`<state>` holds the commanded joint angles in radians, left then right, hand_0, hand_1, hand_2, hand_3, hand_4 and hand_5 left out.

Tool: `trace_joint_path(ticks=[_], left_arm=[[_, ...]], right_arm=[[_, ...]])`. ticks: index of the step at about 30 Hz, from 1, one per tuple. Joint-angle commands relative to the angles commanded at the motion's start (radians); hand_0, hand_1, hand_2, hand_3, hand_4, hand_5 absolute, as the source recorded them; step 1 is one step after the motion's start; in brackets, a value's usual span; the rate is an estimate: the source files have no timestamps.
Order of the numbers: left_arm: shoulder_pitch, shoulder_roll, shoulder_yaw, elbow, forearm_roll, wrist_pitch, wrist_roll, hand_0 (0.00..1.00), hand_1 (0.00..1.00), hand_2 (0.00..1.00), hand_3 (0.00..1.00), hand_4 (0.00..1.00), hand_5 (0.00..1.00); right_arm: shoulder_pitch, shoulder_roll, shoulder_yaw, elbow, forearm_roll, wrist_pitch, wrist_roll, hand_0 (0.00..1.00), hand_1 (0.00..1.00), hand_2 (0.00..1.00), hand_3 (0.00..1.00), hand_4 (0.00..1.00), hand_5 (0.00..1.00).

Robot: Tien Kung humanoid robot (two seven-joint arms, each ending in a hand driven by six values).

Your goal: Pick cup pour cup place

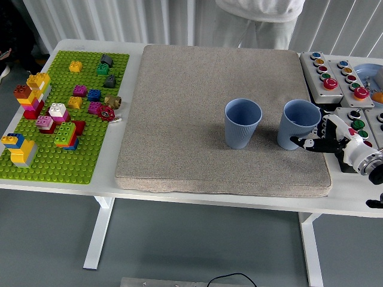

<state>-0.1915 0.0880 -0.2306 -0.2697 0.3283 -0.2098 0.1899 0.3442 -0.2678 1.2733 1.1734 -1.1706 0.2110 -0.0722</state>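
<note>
On the grey mat (197, 107) atop the bench (72, 186): two blue cups upright, left cup (242, 123) apart, right cup (298, 124) at the mat's right edge. Right hand (326, 139) against its side, fingers part-curled, grasp apparently incomplete. Lifting, pouring, placing all pending.

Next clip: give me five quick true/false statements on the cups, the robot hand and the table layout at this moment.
1. Two blue cups stand upright on the grey mat. True: left cup, right cup.
2. The right robot hand is at the right cup. True.
3. The left cup lies tipped over. False: it stands upright.
4. The green baseplate with bricks lies right of the mat. False: it lies left.
5. A left robot hand grips the left cup. False: none is in view.
</note>
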Motion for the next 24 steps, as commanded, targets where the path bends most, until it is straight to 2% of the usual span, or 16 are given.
trace_joint_path(ticks=[24], left_arm=[[0.002, 0.001, -0.002, 0.0, 0.003, 0.001, 0.001, 0.799, 0.836, 0.873, 0.798, 0.522, 0.998]], right_arm=[[0.015, 0.019, -0.033, -0.02, 0.008, -0.018, 0.005, 0.925, 0.906, 0.998, 0.995, 0.844, 0.278]])
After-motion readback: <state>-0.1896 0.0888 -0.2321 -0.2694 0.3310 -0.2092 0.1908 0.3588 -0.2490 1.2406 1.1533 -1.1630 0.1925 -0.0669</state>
